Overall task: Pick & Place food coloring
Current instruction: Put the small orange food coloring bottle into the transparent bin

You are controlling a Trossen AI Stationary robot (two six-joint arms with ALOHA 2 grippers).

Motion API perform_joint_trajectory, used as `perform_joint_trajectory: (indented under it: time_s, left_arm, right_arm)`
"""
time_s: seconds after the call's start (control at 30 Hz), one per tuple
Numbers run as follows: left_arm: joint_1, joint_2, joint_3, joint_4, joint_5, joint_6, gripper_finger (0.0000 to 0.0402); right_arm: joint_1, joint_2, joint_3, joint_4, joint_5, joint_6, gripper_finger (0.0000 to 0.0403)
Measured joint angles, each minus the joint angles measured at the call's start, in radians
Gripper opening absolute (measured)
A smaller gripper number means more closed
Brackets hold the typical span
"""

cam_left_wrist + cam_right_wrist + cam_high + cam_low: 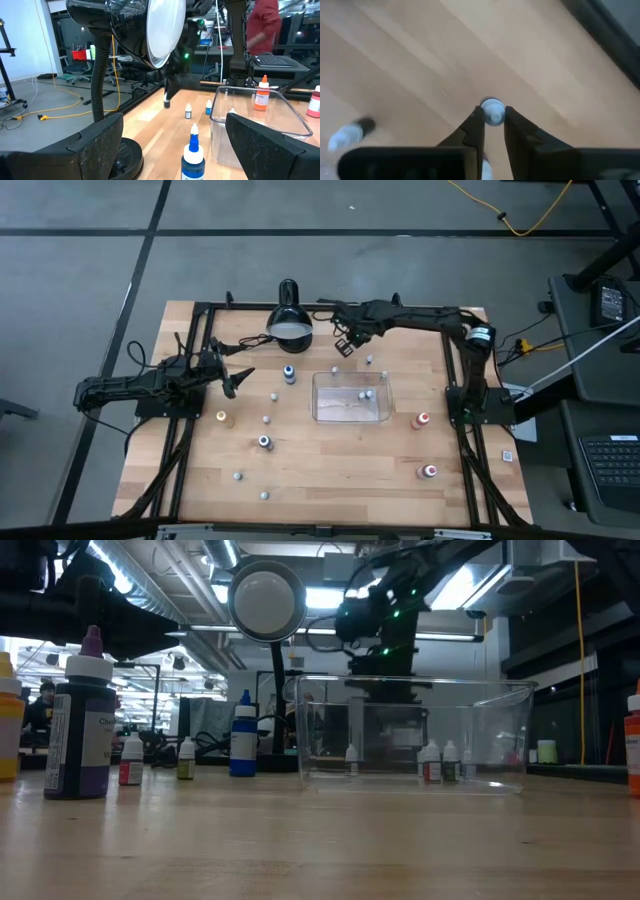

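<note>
Item, nearest: my right pincer (494, 120), clamped on a tiny pale grey-white capped bottle (492, 111), above the bare pale wooden table (410, 60); the bottle's body is hidden between my fingers, only its round cap shows. One more small bottle (349, 135) lies blurred beside it.

Item: clear rectangular plastic tray (352, 397), close to my right pincer (343, 346), holding a few small bottles, their colours hard to tell.

Item: black dome-shaped desk lamp (289, 320), at the table's far edge.

Item: my left pincer (237, 378), fingers apart, holding nothing, waiting at the left side.

Item: blue-topped bottle (192, 155), cut off below.
</note>
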Motion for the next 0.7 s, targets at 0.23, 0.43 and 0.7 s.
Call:
perform_joint_trajectory:
  time_s: [0.23,0.43,0.7]
  left_arm:
    - [0.0,0.0,0.0,0.0,0.0,0.0,0.0347]
    - [0.0,0.0,0.0,0.0,0.0,0.0,0.0347]
    - [0.0,0.0,0.0,0.0,0.0,0.0,0.0347]
  right_arm:
    - [0.003,-0.115,-0.001,-0.102,0.006,0.001,0.0059]
    - [0.044,-0.249,-0.083,-0.122,0.006,-0.023,0.0054]
    - [0.191,-0.427,-0.231,-0.135,-0.011,-0.03,0.0054]
